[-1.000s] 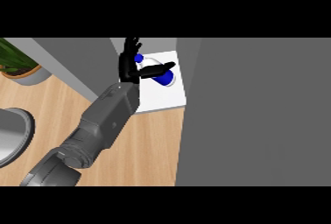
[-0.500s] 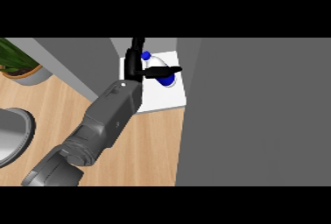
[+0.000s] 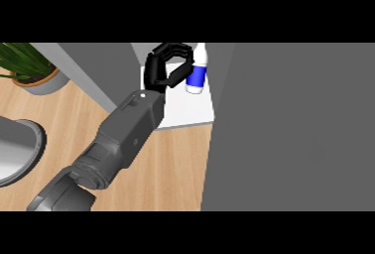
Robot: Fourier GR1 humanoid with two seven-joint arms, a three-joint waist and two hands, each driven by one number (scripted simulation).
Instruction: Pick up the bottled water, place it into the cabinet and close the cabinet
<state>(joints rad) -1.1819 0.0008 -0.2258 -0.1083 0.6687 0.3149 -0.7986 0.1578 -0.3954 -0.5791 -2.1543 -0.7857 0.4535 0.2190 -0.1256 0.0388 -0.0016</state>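
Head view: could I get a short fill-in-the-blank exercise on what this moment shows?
1. The left hand is ___ beside the bottled water.
2. The band on the bottled water is coloured ___.
3. The potted plant stands in the view's upper ___ corner.
Missing words: curled; blue; left.

The bottled water (image 3: 196,76), white with a blue band, is beside the curled left hand (image 3: 162,65).
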